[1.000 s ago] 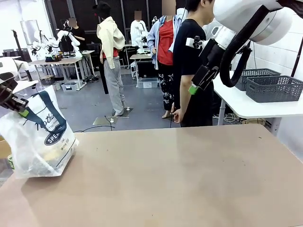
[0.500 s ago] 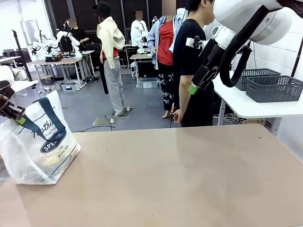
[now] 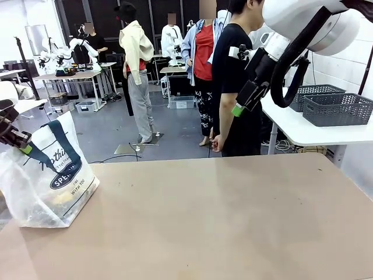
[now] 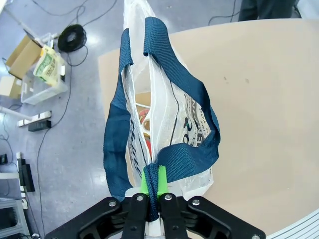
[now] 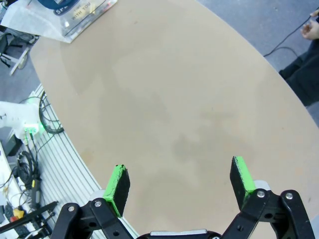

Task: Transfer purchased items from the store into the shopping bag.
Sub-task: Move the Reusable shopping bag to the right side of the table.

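Nearest the robot the tabletop [image 3: 221, 221] is bare. At about 9 o'clock on it, near the edge, stands the shopping bag [image 3: 49, 181], upright and slightly slumped. Its base rests on the surface, and pale and yellowish goods show dimly through the plastic. The left gripper [image 4: 151, 199] has its fingers clenched on a navy handle [image 4: 192, 154] of the bag; the strap is pinched flat between the green pads. In the left wrist view a red piece [image 4: 143, 119] lies inside the bag mouth.

The right gripper [image 5: 179, 181] hangs high at about 2 o'clock, fingers released and spread, grasping nothing.

Judgement: the bag is loaded and being held or repositioned. To do it well, open the fingers and let go of the handle, so the bag does not tip.

Beyond the far edge stands a person in black [image 3: 233, 87].
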Controlling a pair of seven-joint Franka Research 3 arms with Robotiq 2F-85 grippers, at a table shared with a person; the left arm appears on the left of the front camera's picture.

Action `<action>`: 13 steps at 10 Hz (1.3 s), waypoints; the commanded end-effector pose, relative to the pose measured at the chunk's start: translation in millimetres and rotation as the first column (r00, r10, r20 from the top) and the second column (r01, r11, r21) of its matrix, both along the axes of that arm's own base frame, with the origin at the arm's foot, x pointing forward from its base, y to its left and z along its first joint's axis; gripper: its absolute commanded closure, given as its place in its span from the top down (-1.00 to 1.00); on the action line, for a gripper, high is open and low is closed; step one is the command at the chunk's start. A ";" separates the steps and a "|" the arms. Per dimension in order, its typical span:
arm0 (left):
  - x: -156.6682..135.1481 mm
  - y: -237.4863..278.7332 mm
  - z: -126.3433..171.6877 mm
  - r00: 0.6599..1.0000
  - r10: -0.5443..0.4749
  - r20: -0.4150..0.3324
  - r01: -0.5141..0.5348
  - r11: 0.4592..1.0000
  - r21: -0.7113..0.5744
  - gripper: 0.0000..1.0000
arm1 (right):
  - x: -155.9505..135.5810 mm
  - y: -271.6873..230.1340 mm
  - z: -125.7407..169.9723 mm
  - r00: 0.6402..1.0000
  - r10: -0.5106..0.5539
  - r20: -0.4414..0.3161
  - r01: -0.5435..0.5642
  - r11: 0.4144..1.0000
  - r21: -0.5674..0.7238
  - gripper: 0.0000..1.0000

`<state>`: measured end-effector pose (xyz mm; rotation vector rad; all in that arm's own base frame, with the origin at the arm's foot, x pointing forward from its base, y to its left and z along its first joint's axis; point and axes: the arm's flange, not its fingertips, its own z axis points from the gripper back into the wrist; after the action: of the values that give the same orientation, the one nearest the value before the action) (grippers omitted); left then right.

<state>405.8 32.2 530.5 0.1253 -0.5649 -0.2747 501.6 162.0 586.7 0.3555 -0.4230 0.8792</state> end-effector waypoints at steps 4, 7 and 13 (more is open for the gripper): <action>3.2 -2.8 7.6 1.000 -0.004 -0.001 0.004 0.999 0.054 0.80 | -0.3 0.9 0.8 1.000 -0.009 -0.013 0.010 1.000 0.002 1.00; -1.4 0.6 17.7 1.000 -0.005 0.019 0.004 0.999 0.040 1.00 | -0.3 0.9 0.8 1.000 -0.009 -0.013 0.010 1.000 0.002 1.00; -8.4 0.6 24.7 1.000 -0.018 0.018 0.017 0.998 0.061 1.00 | -0.3 0.9 0.8 1.000 -0.009 -0.013 0.010 1.000 0.002 1.00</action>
<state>400.9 28.9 552.0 0.1485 -0.5897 -0.2890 501.6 162.0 586.7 0.3555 -0.4229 0.8791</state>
